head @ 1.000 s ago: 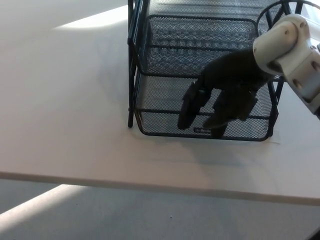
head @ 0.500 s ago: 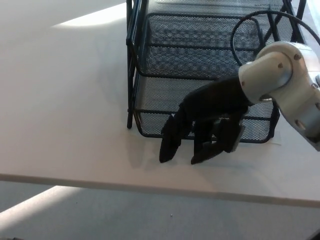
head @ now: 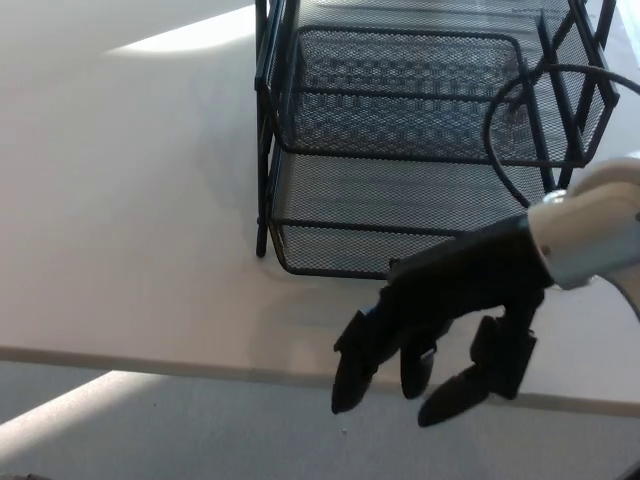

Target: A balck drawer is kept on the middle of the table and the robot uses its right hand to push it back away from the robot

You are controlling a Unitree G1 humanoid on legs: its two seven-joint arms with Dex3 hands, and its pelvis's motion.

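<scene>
Black mesh drawer, one, beyond one empty, spread right hand.

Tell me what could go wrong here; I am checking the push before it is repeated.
The right robot hand hangs with fingers apart in front of the black mesh drawer, over the table edge. A finger could catch in the mesh on the next push. Its black cable loops by the rack frame and might snag.

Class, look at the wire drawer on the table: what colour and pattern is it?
The drawer is black, with a fine wire-mesh pattern, as the head view shows.
</scene>
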